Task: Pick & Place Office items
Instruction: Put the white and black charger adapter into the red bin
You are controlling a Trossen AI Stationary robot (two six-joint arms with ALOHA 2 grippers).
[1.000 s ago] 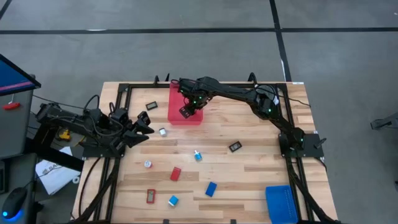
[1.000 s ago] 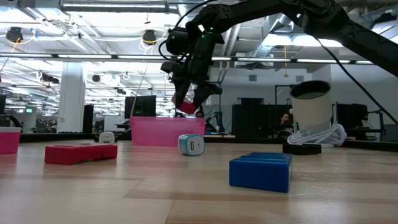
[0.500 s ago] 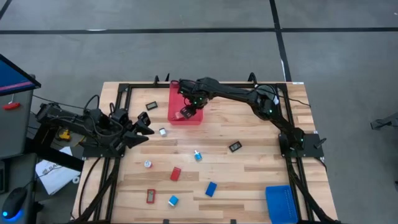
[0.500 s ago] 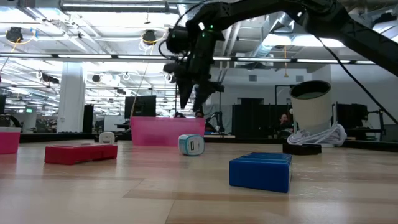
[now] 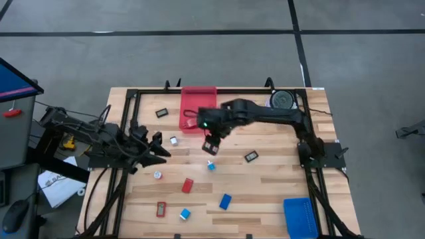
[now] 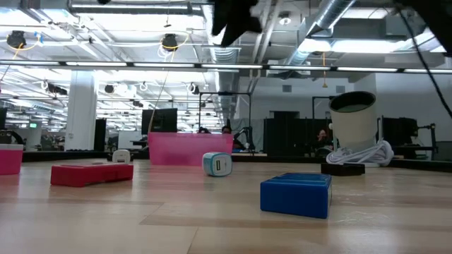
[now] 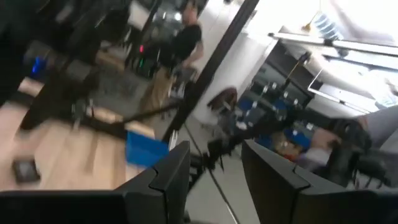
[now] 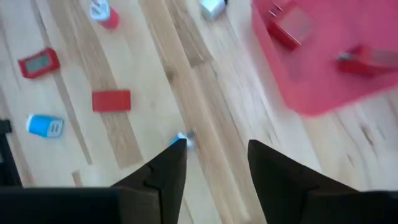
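Observation:
Office items lie scattered on the wooden table: a blue-white cube (image 5: 211,166), a red block (image 5: 187,185), a blue block (image 5: 225,201), a flat black rectangle (image 5: 251,157), a whitish round piece (image 5: 158,175) and others. Two red pieces (image 8: 289,25) lie inside the red tray (image 5: 198,109). My right gripper (image 5: 210,143) hangs open and empty above the table, just past the tray's near edge; the blue-white cube (image 8: 181,140) shows beyond its fingertips (image 8: 168,165). My left gripper (image 5: 159,147) is open at the table's left side, near a white cube (image 5: 174,141).
A blue tray (image 5: 300,217) sits at the near right corner. A round grey-and-white disc (image 5: 282,99) stands at the far right. A black rectangle (image 5: 161,113) lies left of the red tray. A red flat piece (image 5: 161,210) and a blue cube (image 5: 184,214) lie near the near edge.
My right gripper held a red piece over the red tray, let it go there, then rose and moved toward the near edge, ending over bare wood above the blue-white cube. My left gripper shifted a little toward the near edge.

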